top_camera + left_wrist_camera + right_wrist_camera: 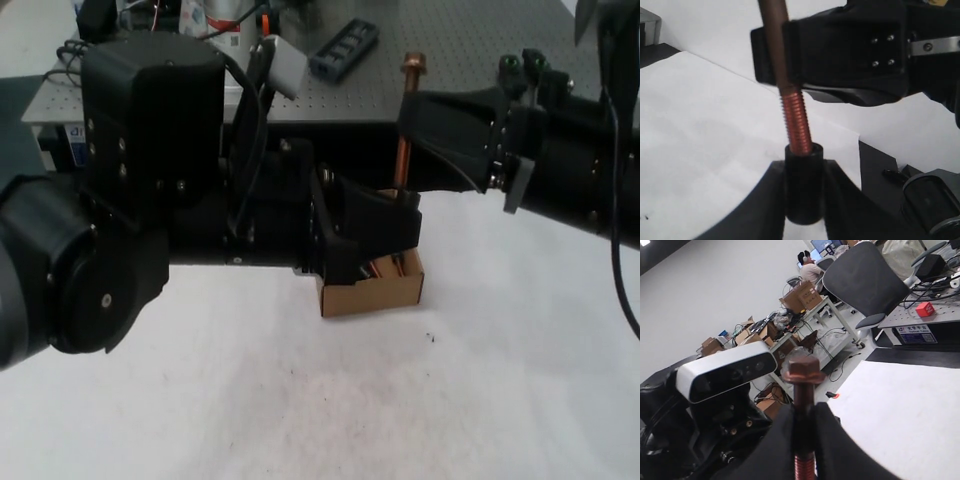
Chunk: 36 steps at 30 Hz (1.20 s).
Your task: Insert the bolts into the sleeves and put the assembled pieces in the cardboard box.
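The left gripper (378, 228) is closed on the black sleeve (803, 180), one finger on each side of it, and holds it upright with its open mouth facing up, directly above the cardboard box (370, 293). The right gripper (415, 120) is clamped on the smooth shank of the copper-coloured bolt (796, 117), well below its flanged head, higher above the box than the sleeve. The bolt hangs head up, and the end of its threaded part is just inside the sleeve's mouth, so most of the thread is outside. The box rests on the white sheet (300, 400) that covers the bench around it, with the left arm's fingers covering its rear part in the high view.

I judge the insertion to be only begun. In the left wrist view the bolt leans a little against the sleeve's axis. If it is pushed down at that angle, the threads may catch on the rim and jam. The sleeve may then twist or slip in the left fingers, or the shank may slide up through the right grip. If either grip opens too early, the two parts could fall into the box unjoined, or miss the box and roll off over the sheet
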### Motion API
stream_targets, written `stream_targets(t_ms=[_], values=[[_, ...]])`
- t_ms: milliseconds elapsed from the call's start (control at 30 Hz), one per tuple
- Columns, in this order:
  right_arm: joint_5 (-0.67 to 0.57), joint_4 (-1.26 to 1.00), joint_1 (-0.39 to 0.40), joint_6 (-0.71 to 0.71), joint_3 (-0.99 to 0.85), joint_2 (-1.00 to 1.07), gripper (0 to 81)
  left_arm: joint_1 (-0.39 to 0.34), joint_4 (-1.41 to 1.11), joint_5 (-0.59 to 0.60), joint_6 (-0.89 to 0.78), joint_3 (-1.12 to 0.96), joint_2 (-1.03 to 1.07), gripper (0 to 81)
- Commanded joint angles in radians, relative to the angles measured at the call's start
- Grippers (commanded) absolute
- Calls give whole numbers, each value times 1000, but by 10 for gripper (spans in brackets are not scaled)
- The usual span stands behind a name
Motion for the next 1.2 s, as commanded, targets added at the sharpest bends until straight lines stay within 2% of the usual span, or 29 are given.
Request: stream_targets(t_ms=[0,200,500,633,800,833,967,1000,1100,1167], values=[[-6,0,3,3,-5,-9,33,-1,-37,-17,-10,-5,-12,6],[38,0,3,3,-5,-9,33,-1,-59,-18,-10,-5,-12,6],[38,0,3,1,-5,-9,33,-1,-94,-153,-62,-5,-12,6],[38,3,3,2,-5,-9,33,-1,-101,-156,-64,-5,-12,6],[-29,27,3,-20,-5,-9,17,-1,-110,-156,-64,-5,-12,6],[-48,26,3,-35,-5,-9,77,-1,-110,-156,-64,-5,-12,6],[-52,23,3,-42,-9,-9,442,-1,-117,-147,-57,-5,-12,6],[-52,25,3,-42,-10,-9,465,-1,-117,-147,-45,-5,-12,6],[-52,25,-13,-42,-9,-15,426,-1,-123,-166,-28,-5,-12,6],[-52,33,-44,-42,-9,-26,423,-1,-147,-227,-26,-5,-8,6]])
